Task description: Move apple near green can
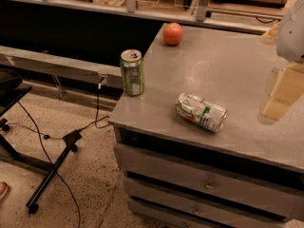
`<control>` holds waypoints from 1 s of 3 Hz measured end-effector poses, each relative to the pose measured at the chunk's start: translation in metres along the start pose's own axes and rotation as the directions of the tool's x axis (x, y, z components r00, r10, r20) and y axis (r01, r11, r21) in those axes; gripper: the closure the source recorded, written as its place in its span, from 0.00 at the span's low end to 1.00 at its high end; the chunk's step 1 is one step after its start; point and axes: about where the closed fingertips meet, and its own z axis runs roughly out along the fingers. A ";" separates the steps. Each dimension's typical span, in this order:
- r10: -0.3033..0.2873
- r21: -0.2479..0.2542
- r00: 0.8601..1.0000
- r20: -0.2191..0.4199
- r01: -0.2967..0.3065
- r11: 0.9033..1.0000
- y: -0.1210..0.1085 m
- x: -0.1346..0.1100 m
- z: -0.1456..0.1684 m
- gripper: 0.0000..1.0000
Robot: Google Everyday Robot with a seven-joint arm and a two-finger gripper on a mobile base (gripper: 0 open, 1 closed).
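Note:
The apple, round and orange-red, sits at the far left corner of the grey cabinet top. The green can stands upright at the cabinet's left edge, nearer the front, well apart from the apple. My gripper shows as pale yellow parts under a white arm housing at the right edge of the view. It hovers over the right side of the cabinet top, far from both the apple and the green can, and holds nothing that I can see.
A white-silver can with a green band and orange-red marks lies on its side near the front middle. Drawers face front below. A black stand and cables lie on the floor at left. A long shelf runs behind.

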 end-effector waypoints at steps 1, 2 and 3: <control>0.000 0.001 1.000 0.000 0.000 1.000 0.000 0.000 0.000 0.00; 0.027 0.061 0.996 0.085 -0.032 0.998 -0.036 -0.004 -0.006 0.00; 0.063 0.125 0.968 0.242 -0.095 0.988 -0.104 -0.014 -0.004 0.00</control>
